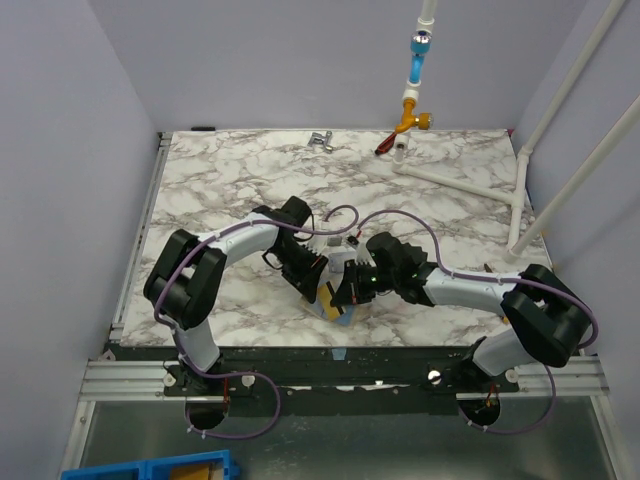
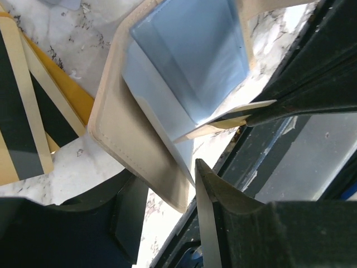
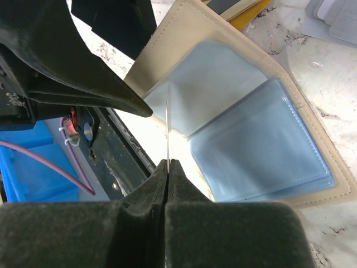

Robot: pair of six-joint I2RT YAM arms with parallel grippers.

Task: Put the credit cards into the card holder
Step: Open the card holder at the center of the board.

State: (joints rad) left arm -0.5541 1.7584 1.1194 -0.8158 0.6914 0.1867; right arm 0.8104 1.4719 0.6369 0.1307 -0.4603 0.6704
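The right fingers (image 3: 187, 187) are pressed together on a thin credit card (image 2: 248, 108), seen edge-on from the right wrist, with its free end at the mouth of the open card holder (image 2: 117, 128). The left fingers (image 2: 223, 223) stand apart on either side of the holder's tan cover. I cannot tell whether they actually clamp it. The holder lies spread open at the near edge of the bench (image 1: 250, 170), between the two arms. Its pale blue plastic sleeves (image 3: 256, 151) face up, and no card shows inside them. The job looks barely begun: this card is not yet seated, and gold striped cards (image 2: 22, 111) and pale grey cards (image 3: 334, 22) lie loose on the bench beside the holder.
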